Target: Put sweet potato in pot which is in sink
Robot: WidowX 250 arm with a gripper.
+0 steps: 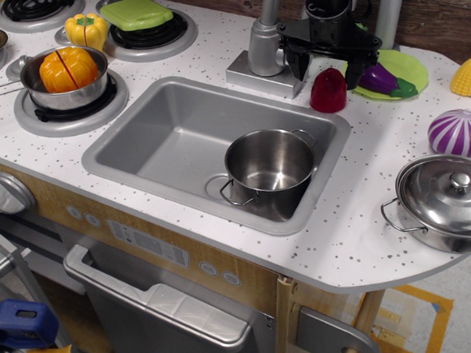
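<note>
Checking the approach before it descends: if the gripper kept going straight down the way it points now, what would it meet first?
Most likely the sweet potato, which sits on the counter right under the open gripper. Depth is hard to judge from this one view, so it might land slightly off centre.

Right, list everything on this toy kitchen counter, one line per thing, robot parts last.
sweet potato: 1, dark red, counter behind sink
pot: 1, steel, in sink, empty
lidded pot: 1, steel, right counter
pan: 1, steel, burner, holds orange pepper
yellow pepper: 1, stove top
green lid: 1, back burner
eggplant: 1, purple, green plate
corn: 1, yellow, right edge
striped vegetable: 1, purple-white, right
faucet: 1, grey
gripper: 1, black, open above sweet potato
</note>
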